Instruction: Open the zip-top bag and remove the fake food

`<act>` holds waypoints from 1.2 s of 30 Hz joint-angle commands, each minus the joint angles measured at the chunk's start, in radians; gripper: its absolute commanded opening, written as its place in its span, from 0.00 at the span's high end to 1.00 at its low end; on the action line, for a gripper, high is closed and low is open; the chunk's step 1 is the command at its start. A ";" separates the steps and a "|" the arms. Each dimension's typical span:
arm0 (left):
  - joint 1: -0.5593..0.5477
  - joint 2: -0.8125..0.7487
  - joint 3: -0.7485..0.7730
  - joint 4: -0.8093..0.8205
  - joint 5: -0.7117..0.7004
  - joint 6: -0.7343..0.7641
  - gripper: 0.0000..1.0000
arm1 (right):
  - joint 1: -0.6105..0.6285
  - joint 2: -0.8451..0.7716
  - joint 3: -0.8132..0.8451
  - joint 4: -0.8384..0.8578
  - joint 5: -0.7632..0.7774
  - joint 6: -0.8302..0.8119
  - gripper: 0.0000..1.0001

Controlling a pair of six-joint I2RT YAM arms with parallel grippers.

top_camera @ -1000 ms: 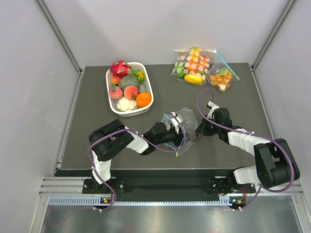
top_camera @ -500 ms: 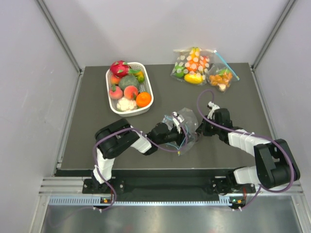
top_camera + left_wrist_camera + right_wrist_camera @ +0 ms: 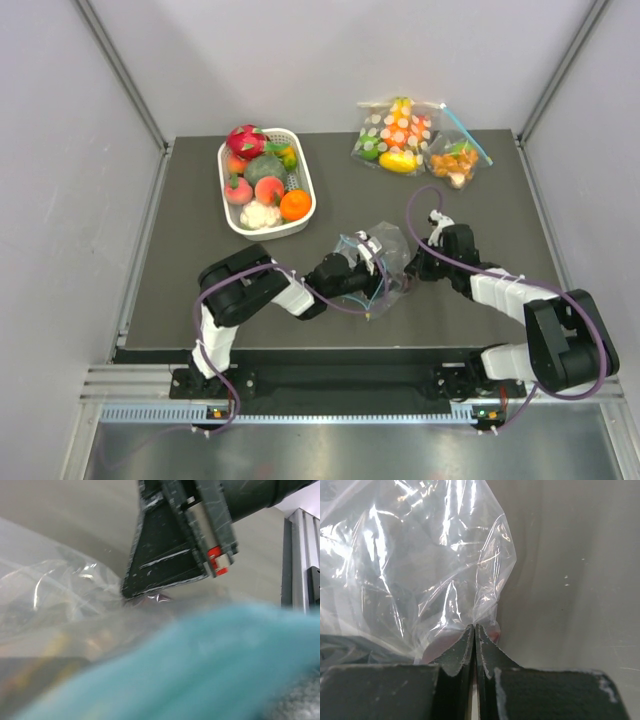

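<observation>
The clear zip-top bag [image 3: 386, 250] lies crumpled on the dark table between my two grippers. My right gripper [image 3: 475, 626] is shut on a fold of the bag's film [image 3: 420, 555] at its right side [image 3: 413, 267]. A small reddish patch shows through the plastic by those fingertips; I cannot tell what it is. My left gripper [image 3: 362, 270] sits at the bag's left side, its jaws hidden behind the blurred teal zip strip [image 3: 200, 670]. Fake food, a pink-red dragon fruit [image 3: 246, 140] and a peach [image 3: 268, 190], lies in the white basket [image 3: 306, 176].
The basket at the back left also holds a green cabbage, a cauliflower and an orange. A polka-dot clear bag [image 3: 395, 130] and a small bag of orange pieces [image 3: 455, 160] lie at the back right. Grey walls close in both sides.
My left arm's elbow has swung to the right and the wrist has crept closer into the bag. The right arm and its grip have not moved.
</observation>
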State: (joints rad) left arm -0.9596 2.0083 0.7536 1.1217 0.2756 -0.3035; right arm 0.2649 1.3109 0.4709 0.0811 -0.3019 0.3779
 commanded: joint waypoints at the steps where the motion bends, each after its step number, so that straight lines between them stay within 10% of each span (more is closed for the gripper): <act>1: -0.028 0.030 0.073 0.004 0.000 0.037 0.67 | 0.013 -0.022 -0.011 -0.007 -0.066 0.013 1.00; 22: -0.084 0.078 0.170 -0.152 -0.098 0.093 0.54 | 0.013 -0.042 -0.023 -0.006 -0.092 0.019 1.00; 31: -0.085 0.012 0.060 -0.114 -0.079 0.106 0.97 | 0.011 -0.038 -0.026 -0.009 -0.088 0.018 1.00; 36: -0.083 -0.075 -0.019 -0.134 -0.105 0.122 1.00 | 0.004 -0.045 -0.020 -0.026 -0.072 0.004 1.00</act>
State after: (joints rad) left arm -1.0542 2.0037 0.7757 1.0264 0.2176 -0.2111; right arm 0.2607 1.2911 0.4580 0.0822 -0.3531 0.3893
